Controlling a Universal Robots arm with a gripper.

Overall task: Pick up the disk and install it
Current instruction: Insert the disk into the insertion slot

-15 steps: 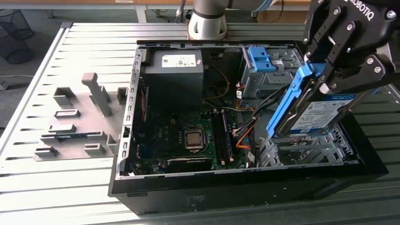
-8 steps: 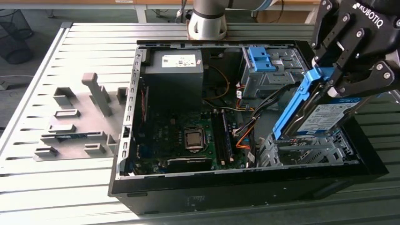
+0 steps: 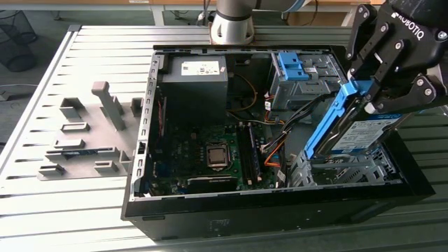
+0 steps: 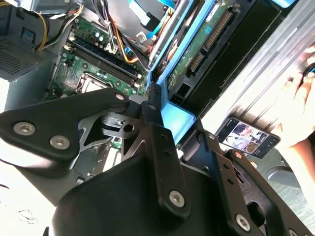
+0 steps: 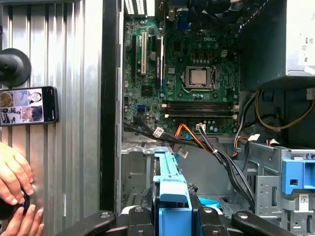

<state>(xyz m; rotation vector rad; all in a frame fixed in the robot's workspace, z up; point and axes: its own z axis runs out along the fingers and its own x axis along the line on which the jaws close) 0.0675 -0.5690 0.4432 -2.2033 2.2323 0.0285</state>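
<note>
Disk (image 3: 357,134) work happens at the exterior view's right, so the scene runs like this from that view's left. On the slatted table (image 3: 77,210) lies a grey fixture (image 3: 87,134) with raised blocks. Next comes the open black case (image 3: 273,210), with the motherboard (image 3: 203,152) on its floor, the power supply (image 3: 196,79) at the back, and orange and black cables (image 3: 276,142) running toward a metal bay holding a blue bracket (image 3: 292,65). At the right, the gripper (image 3: 381,92) holds the disk tilted on edge, its blue frame uppermost and its lower end at the metal cage (image 3: 336,168) in the case's front corner; whether it is touching the cage is unclear. The jaws are pinching the disk's blue frame, which both wrist views show clamped between the fingers (image 5: 135,216). In the first wrist view, a phone (image 5: 28,104) lies on the table outside the case, near a person's hand (image 5: 15,177).
</note>
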